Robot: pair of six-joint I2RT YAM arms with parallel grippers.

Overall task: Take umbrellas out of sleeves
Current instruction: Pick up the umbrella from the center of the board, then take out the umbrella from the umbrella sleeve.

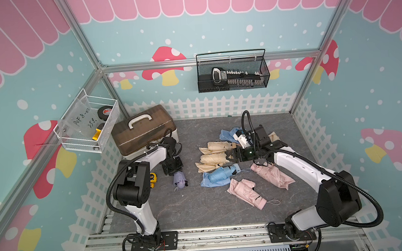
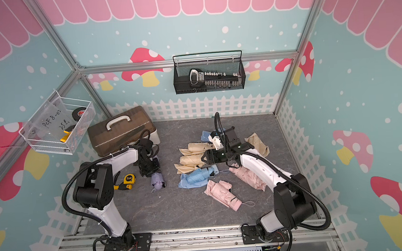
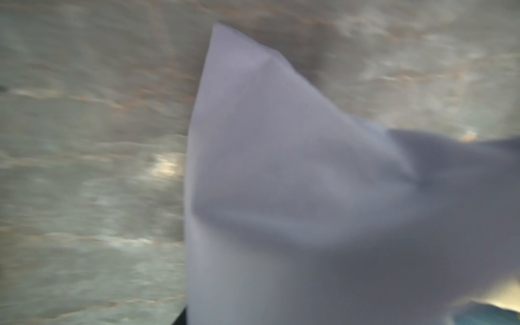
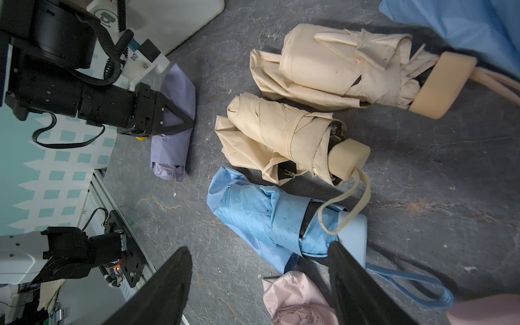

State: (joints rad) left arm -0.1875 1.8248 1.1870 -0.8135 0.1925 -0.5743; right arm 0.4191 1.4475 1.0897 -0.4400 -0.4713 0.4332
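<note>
So lilac umbrella lies on the tabletop, mostly inside its lilac sleeve; left tool is at the sleeve's closed end, grip unclear. Thin, limp, probably slippery: pinch an empty corner. Right tool wide open, empty

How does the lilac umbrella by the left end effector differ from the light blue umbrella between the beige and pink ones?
The lilac folding umbrella is mostly inside its smooth lilac sleeve, only a crumpled end showing; the light blue pleated umbrella is bare, with strap, handle and loop visible. The lilac one lies apart at the left end effector; the blue one lies beside a beige umbrella. Both lie flat on the grey tabletop.
</note>
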